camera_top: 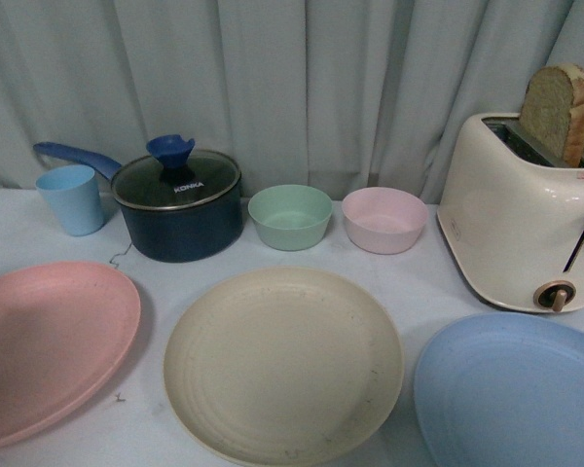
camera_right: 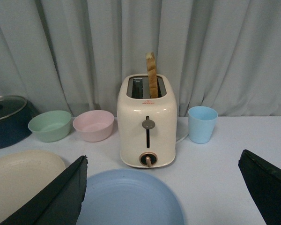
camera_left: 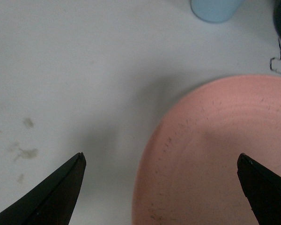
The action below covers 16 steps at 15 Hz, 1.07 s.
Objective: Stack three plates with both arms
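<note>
Hand [camera_right: 164,156] spread wide above blue plate [camera_right: 131,199]; cream toaster [camera_right: 147,112] with bread [camera_right: 152,75] behind.

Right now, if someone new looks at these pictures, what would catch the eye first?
Three big plates lie side by side at the front: a pink plate left, a cream plate in the middle, a light blue plate right. Behind the blue one stands a cream toaster with a bread slice sticking up.

The pink plate [camera_top: 49,341], cream plate [camera_top: 282,365] and light blue plate [camera_top: 516,389] are lying flat on the bench [camera_top: 419,284], left to right. They are sitting apart, unstacked.
</note>
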### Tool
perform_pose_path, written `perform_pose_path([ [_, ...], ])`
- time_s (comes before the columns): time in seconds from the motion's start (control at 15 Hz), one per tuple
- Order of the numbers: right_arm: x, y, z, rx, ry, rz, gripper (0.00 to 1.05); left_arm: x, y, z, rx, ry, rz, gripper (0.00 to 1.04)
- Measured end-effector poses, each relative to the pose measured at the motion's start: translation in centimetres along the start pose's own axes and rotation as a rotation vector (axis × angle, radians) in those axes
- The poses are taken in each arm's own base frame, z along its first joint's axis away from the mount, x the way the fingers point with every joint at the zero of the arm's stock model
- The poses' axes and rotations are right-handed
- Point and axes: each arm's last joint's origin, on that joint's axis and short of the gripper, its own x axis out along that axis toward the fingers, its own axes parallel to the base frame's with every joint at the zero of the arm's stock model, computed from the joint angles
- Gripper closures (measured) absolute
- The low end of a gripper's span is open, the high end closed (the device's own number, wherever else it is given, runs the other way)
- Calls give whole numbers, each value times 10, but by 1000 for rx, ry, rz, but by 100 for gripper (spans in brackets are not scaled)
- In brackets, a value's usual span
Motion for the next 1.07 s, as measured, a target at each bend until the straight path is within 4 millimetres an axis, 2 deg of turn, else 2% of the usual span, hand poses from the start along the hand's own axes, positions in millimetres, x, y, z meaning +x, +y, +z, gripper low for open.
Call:
perform_pose_path([
  [0.07, 0, 0, 0, 0, 0, 0, 6, 6, -3, -7, 4, 11, -1, 7],
  [0.2, 0, 0, 0, 0, 0, 0, 6, 9, 0, -7, -16, -31, 20, 7],
  [0.33, 0, 0, 0, 0, 0, 0, 6, 6, 10, -8, -54, -71, 62, 7],
  [0.53, 0, 0, 0, 0, 0, 0, 6, 3, 20, -24, -99, -54, 70, 7],
  [0.8, 0, 0, 0, 0, 0, 0, 6, 6, 19, -50, -126, -21, 36, 7],
  [1.07, 0, 0, 0, 0, 0, 0, 6, 13, 16, -62, -141, -5, 44, 7],
])
